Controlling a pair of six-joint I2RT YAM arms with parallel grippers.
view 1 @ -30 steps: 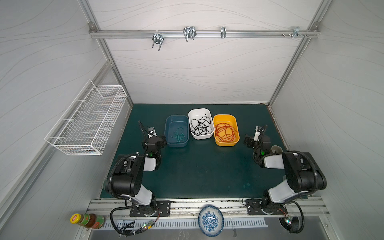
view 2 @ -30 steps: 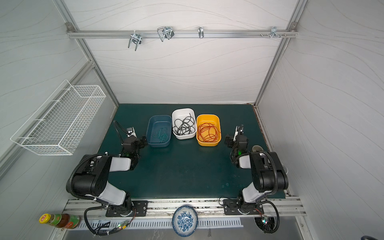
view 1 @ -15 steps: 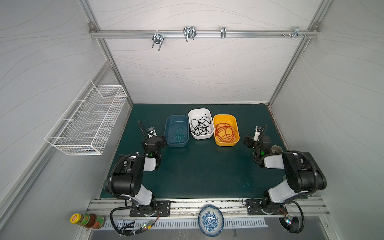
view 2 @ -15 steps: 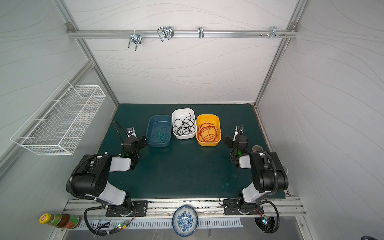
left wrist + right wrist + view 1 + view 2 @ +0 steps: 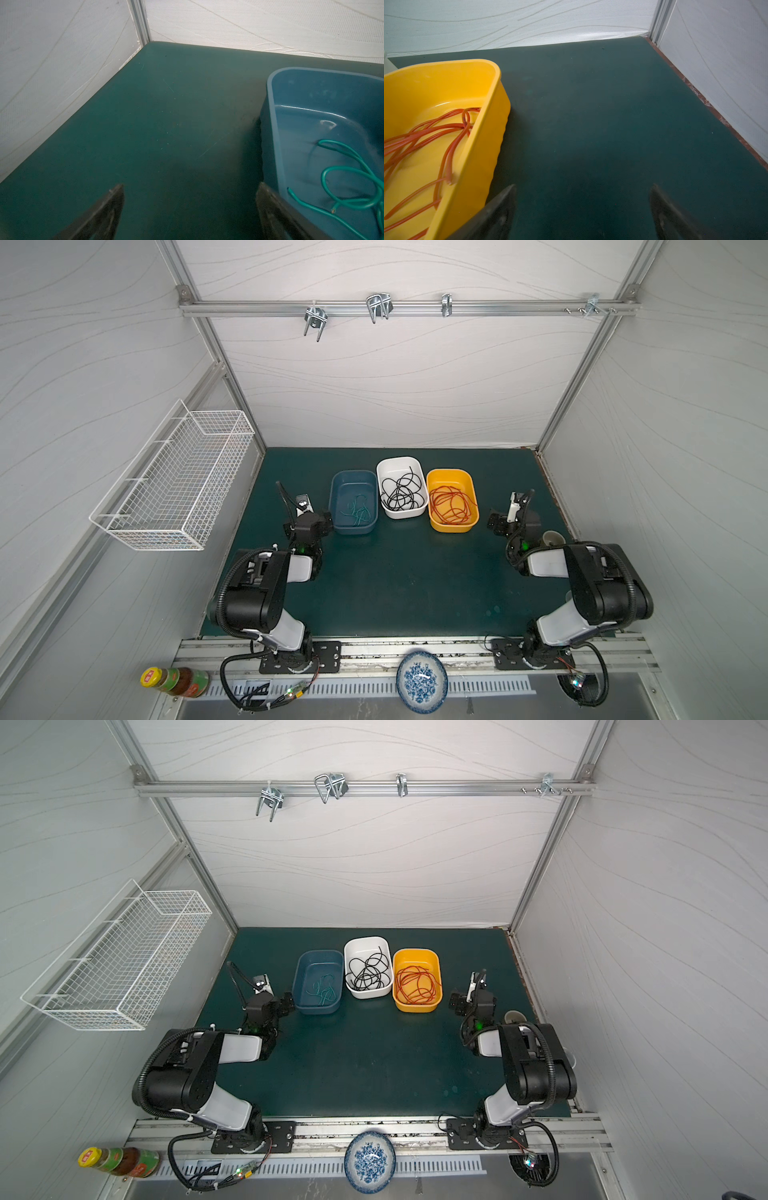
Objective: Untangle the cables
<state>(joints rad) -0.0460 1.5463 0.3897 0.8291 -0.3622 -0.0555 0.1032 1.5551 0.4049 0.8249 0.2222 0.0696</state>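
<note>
Sorting looks done: teal-green cable (image 5: 355, 510) lies loose in the blue tub (image 5: 353, 472), black cable (image 5: 401, 493) in the white tub (image 5: 397, 459), red cable (image 5: 451, 504) coiled in the yellow tub (image 5: 451, 471). The three tubs sit side by side at the back of the green mat (image 5: 407, 572), one colour each. In both top views no strand crosses a rim.

The left gripper (image 5: 190, 187) has its jaws spread wide with nothing between them, low over bare mat just beside the blue tub's outer wall. The right gripper (image 5: 583, 187) is the same — released, empty, over bare mat just beside the yellow tub.

Both arms are folded back on their own sides, clear of the tubs — reads as a parked pose, task likely finished or nearly so. One colour per tub is presumably so strands can't re-snag. The loops do overlap themselves inside each tub, so I can't tell if each cable is knot-free.
</note>
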